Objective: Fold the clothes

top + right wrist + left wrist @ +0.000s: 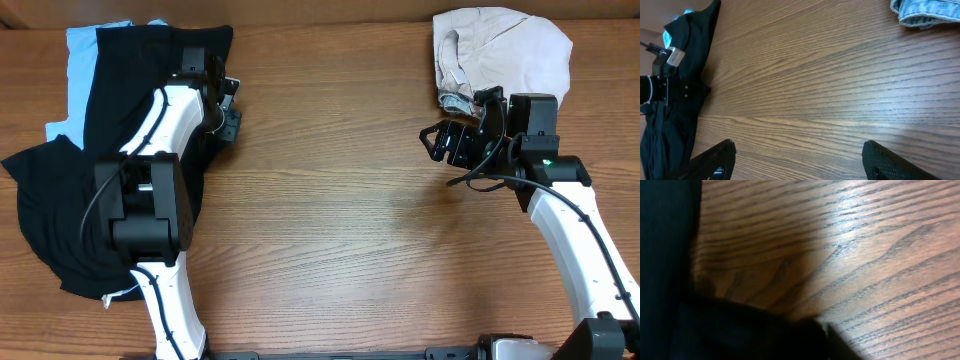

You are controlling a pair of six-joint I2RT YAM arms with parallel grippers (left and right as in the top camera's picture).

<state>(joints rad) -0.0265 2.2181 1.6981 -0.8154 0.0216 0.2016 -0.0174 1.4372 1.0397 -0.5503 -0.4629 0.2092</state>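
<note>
The large black shirt (pixel 60 215) lies spread at the table's left, over a light blue shirt (pixel 78 60). My left gripper (pixel 226 108) is at the black shirt's right edge. In the left wrist view dark fabric (pixel 740 335) fills the space between the jaws, and they are still closing on it. My right gripper (pixel 440 140) is open and empty above bare wood, just below the beige bundle (pixel 500 50). Its fingertips (pixel 797 160) stand wide apart. The black shirt also shows in the right wrist view (pixel 675 100).
A denim-like hem (pixel 925 12) of the bundle shows at the top right of the right wrist view. Bare wooden table (pixel 330 200) lies between the two arms. The left arm's white links (pixel 150 190) lie over the black shirt.
</note>
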